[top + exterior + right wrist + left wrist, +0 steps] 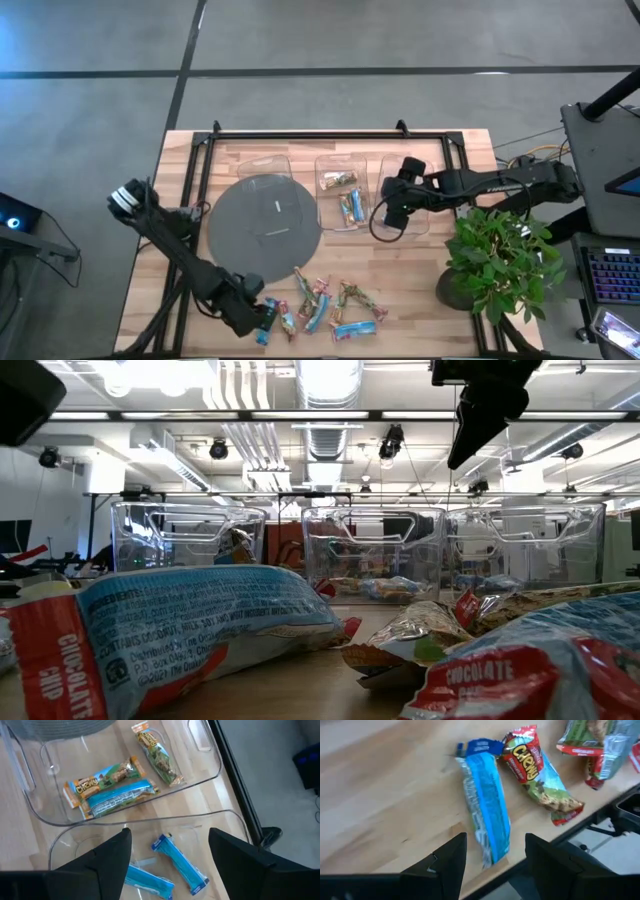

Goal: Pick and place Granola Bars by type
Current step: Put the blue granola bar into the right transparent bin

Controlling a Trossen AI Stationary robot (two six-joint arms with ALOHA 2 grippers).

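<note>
— Where are the bars?
— A loose pile (pixel 325 305) lies at the table's (pixel 420 280) near edge; a blue bar (pixel 486 810) lies just ahead of the left gripper (pixel 495 857).
— Its fingers?
— Spread, holding nothing.
— The right gripper (pixel 170 850)?
— Fingers wide apart, empty, over the rightmost bin (pixel 235 820), where two blue bars (pixel 182 862) lie. The middle bin (pixel 210 770) holds orange-ended ones.
</note>
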